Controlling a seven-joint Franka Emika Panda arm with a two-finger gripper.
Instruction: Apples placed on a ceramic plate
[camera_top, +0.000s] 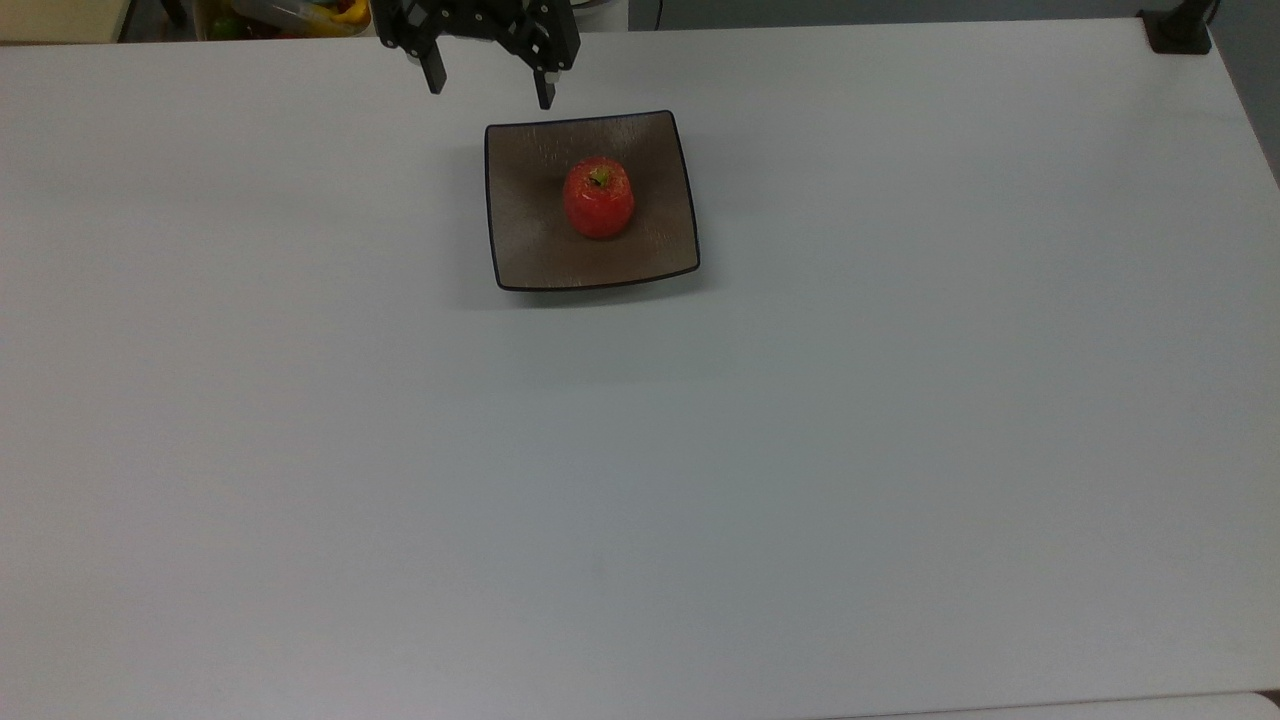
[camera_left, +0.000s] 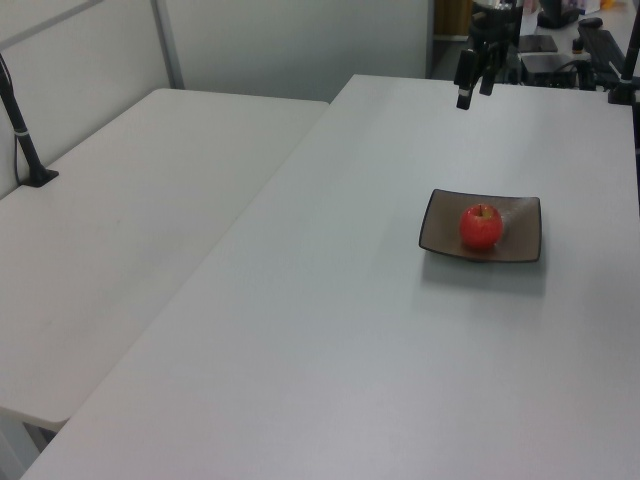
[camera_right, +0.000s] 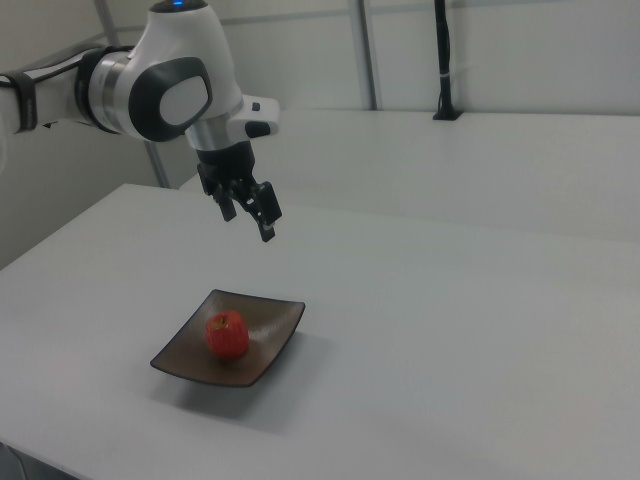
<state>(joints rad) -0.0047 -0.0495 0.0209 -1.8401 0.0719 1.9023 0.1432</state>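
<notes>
A small red apple (camera_top: 599, 197) (camera_left: 481, 226) (camera_right: 227, 335) sits upright near the middle of the square brown ceramic plate (camera_top: 530, 240) (camera_left: 522, 243) (camera_right: 270, 348) on the white table. My gripper (camera_top: 489, 88) (camera_left: 473, 93) (camera_right: 248, 220) hangs open and empty, high above the table and away from the plate. In the top view it lies toward the top edge, up and left of the plate. In the right view it hangs well above the plate.
A bin of colourful items (camera_top: 290, 14) sits beyond the table's far edge at the top view's upper left. A black clamp post (camera_top: 1180, 28) stands at the top view's upper right corner. A second white table (camera_left: 140, 220) adjoins on the left view's left.
</notes>
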